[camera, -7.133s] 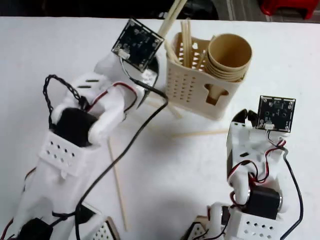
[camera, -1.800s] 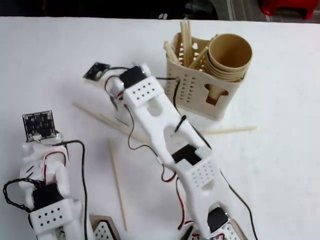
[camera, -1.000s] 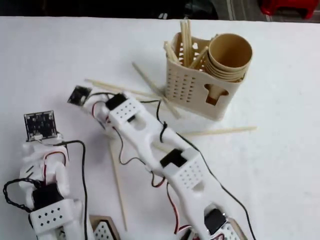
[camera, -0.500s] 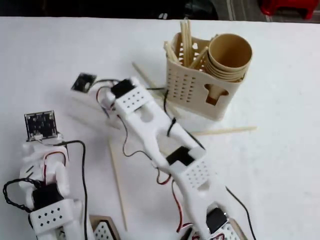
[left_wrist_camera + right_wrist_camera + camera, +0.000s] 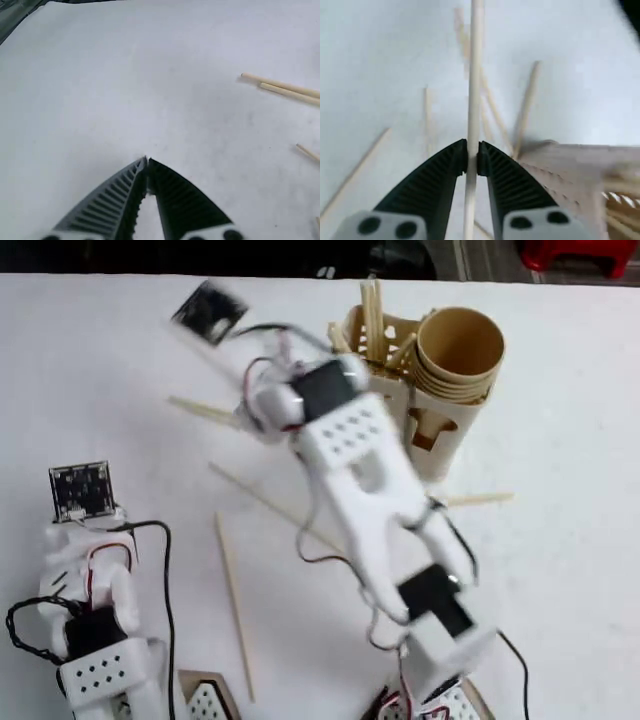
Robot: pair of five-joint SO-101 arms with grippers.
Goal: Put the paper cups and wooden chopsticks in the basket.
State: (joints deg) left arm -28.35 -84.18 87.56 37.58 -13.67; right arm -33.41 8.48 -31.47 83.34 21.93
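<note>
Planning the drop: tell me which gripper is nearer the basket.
Right. The right gripper, holding a chopstick, is beside the basket; the left gripper is far off over the table.

makeshift lab bench: white table point(image 5: 90, 350), red stool point(image 5: 575, 254) behind

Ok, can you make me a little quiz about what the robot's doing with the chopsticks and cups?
1. True or false: the right hand is shut on a chopstick.
2. Where are the paper cups? A) stacked in the basket B) held by a person C) on the floor
3. Fill in: the left hand is shut and holds ____.
Key: 1 true; 2 A; 3 nothing.
</note>
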